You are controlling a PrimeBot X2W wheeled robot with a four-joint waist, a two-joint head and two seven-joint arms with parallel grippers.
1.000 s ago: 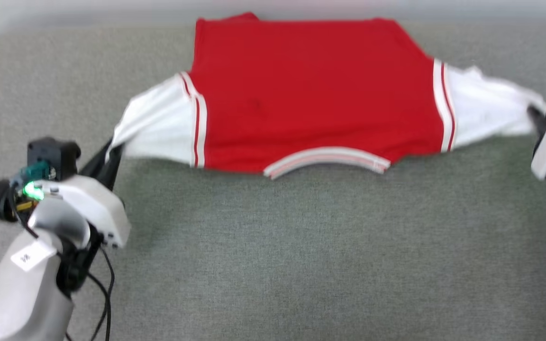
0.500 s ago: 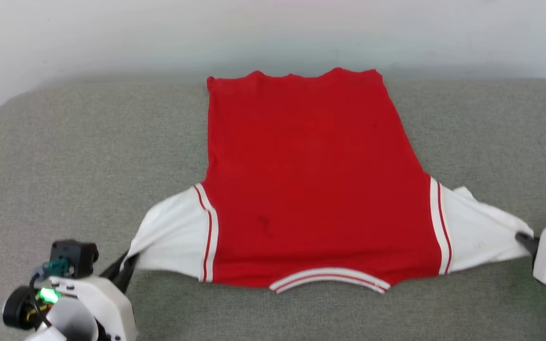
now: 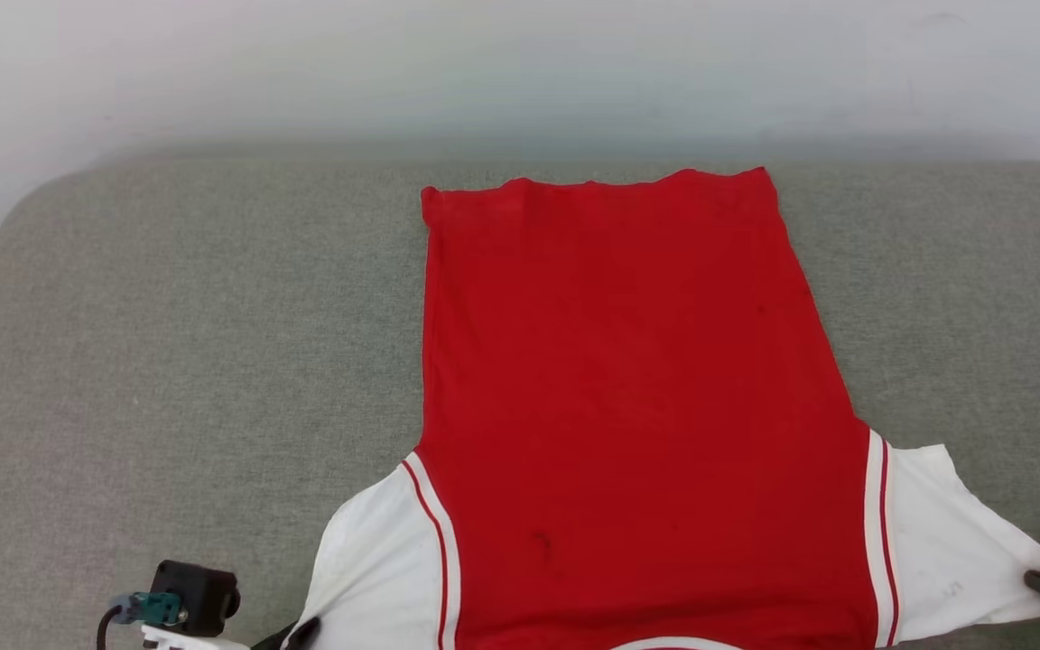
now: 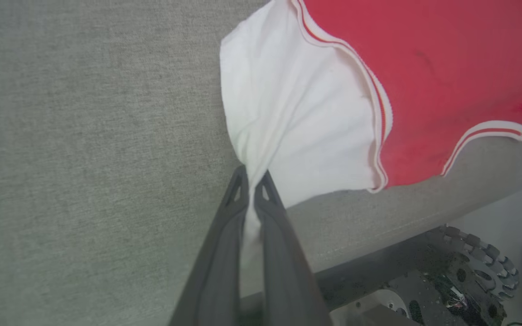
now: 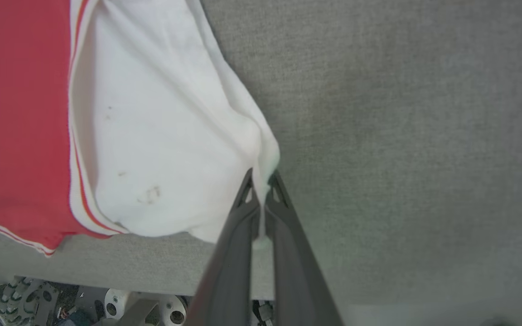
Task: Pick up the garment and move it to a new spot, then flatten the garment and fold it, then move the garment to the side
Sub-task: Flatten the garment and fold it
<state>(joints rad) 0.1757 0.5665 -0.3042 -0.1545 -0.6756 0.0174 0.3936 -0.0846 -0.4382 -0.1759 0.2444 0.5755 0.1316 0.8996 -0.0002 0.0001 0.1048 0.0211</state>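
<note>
Left hand (image 4: 252, 174), right hand (image 5: 262, 176) clamp garment (image 3: 628, 406) sleeves (image 3: 376, 560); collar (image 4: 487, 131) partly cropped.

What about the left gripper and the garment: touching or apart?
Touching. The left wrist view shows the left gripper shut on the garment, with white fabric pinched between its jaws and bunched at the tips.

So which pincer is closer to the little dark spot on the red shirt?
Left. The left pincer grips the sleeve beside the dark spot; the right pincer grips the opposite sleeve, across the whole garment.
</note>
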